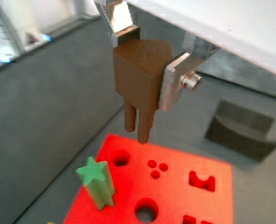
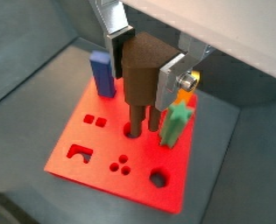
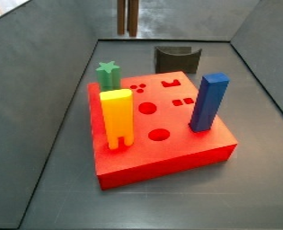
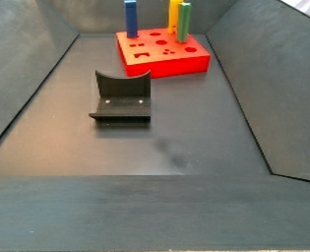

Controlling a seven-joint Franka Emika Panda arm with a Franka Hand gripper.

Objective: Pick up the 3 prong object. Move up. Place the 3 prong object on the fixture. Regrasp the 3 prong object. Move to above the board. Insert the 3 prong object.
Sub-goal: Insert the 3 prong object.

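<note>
My gripper [image 1: 150, 66] is shut on the 3 prong object [image 1: 137, 79], a dark-brown block with slim prongs pointing down; both wrist views show it [image 2: 140, 74]. A silver finger [image 2: 169, 83] presses each side. It hangs well above the red board [image 1: 175, 188], near the three small round holes [image 1: 158, 166]. In a side view only the prongs [image 3: 128, 18] show, high over the far part of the bin. The board [image 3: 168, 153] lies on the floor. The dark fixture [image 3: 176, 59] stands just behind it and is empty [image 4: 120, 98].
A green star [image 3: 108, 74], a tall orange-yellow legged block [image 3: 116, 119] and a blue block [image 3: 208, 101] stand in the board. Grey bin walls [image 3: 48, 81] slope up on all sides.
</note>
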